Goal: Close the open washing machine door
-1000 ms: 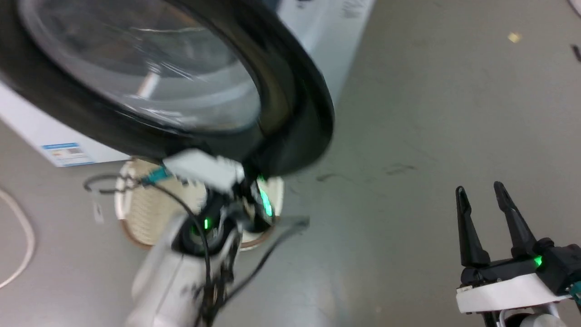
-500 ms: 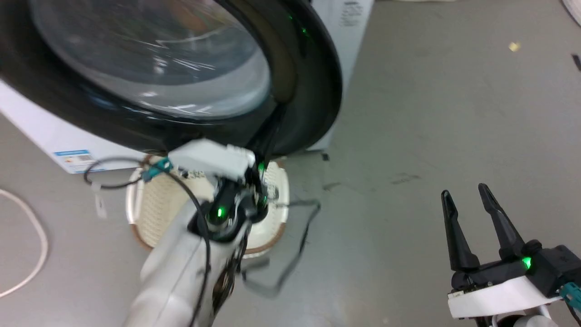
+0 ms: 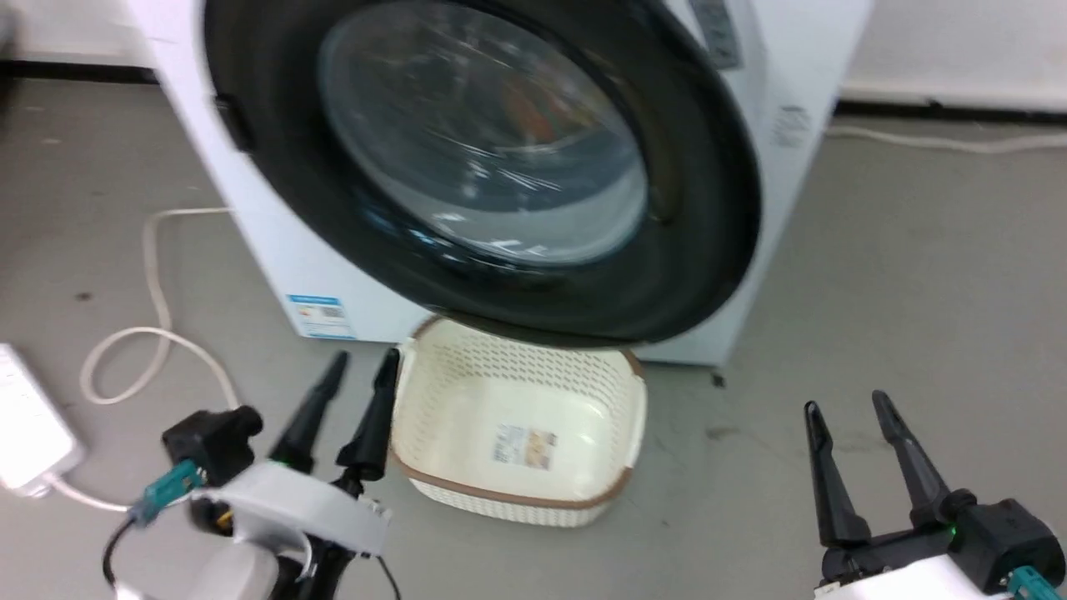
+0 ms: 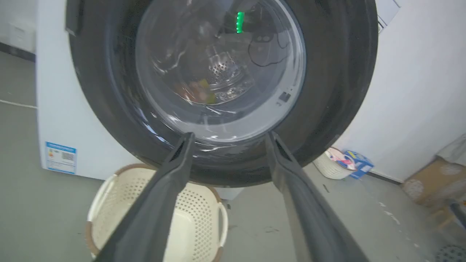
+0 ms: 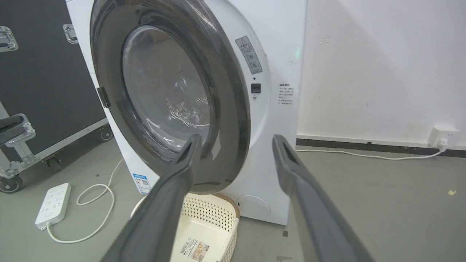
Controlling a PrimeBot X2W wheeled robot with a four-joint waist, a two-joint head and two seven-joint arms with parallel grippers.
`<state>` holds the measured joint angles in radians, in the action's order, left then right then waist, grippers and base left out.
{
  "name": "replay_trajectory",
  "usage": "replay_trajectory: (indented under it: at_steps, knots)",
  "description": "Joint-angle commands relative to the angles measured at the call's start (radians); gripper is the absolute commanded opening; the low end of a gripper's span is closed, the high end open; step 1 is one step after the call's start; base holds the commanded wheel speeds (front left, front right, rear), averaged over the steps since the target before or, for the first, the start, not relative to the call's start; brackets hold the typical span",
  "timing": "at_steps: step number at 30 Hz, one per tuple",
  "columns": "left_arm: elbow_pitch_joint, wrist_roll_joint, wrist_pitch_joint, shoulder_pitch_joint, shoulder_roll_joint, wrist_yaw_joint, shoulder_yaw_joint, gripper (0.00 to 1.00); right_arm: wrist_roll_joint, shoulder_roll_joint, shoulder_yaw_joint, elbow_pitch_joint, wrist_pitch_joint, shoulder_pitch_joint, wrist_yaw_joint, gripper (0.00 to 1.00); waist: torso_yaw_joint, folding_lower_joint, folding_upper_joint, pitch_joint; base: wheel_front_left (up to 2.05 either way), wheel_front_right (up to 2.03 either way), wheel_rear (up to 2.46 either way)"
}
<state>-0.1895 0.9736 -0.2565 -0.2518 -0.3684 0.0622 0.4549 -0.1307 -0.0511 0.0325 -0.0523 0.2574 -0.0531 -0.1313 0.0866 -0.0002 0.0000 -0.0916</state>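
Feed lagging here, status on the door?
Left gripper open, empty. Right gripper open, empty. Washing machine door ajar, unlatched. Basket on floor below door.

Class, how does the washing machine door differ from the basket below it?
The washing machine door is round and black-framed; the basket is squarish, cream, brown-rimmed. The door's window is clear glass; the basket's walls are perforated. The door stands upright; the basket sits on the floor. Both are at the washing machine front.
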Motion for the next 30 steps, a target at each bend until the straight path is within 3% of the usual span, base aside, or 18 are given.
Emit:
replay_trajectory:
  at_steps: [1,2,3,8,11,13,21,30]
  knots:
    - [0.044,-0.117,-0.005,0.036,0.013,-0.03,-0.041,1.0,0.008,0.001,0.005,-0.003,0.004,-0.014,0.001,1.0,-0.066,0.0002,0.0,0.053,0.0,0.0,0.0]
    - [0.074,-0.201,-0.005,0.065,0.022,-0.052,-0.069,1.0,0.01,0.001,0.009,-0.001,0.004,-0.016,0.001,1.0,-0.076,0.0002,0.0,0.058,0.0,0.0,0.0]
    - [0.146,-0.397,-0.005,0.15,0.058,-0.1,-0.126,1.0,0.017,0.001,0.025,0.007,0.004,-0.019,0.001,1.0,-0.098,0.0002,0.0,0.07,0.0,0.0,0.0]
    - [0.197,-0.599,-0.005,0.259,0.107,-0.144,-0.176,1.0,0.02,0.001,0.038,0.026,0.004,-0.029,0.001,1.0,-0.125,0.0002,0.0,0.083,0.0,0.0,0.0]
    - [0.217,-0.656,-0.005,0.298,0.152,-0.154,-0.206,1.0,0.019,0.0,0.042,0.048,0.004,-0.036,0.001,1.0,-0.146,0.0002,0.0,0.081,0.0,0.0,0.0]
    - [0.228,-0.7,-0.005,0.309,0.171,-0.155,-0.217,1.0,0.018,-0.007,0.047,0.066,0.003,-0.032,0.001,0.0,-0.162,0.0002,0.0,0.071,0.0,0.0,0.0]
    - [0.242,-0.797,-0.005,0.295,0.237,-0.128,-0.24,1.0,0.034,-0.075,0.057,0.089,-0.036,0.079,0.001,0.0,-0.222,0.0002,0.0,-0.016,0.0,0.0,0.0]
    - [0.236,-0.827,-0.005,0.229,0.282,-0.081,-0.268,1.0,-0.02,-0.281,0.096,0.194,-0.12,0.34,0.001,0.0,-0.272,0.0002,0.0,-0.154,0.0,0.0,0.0]
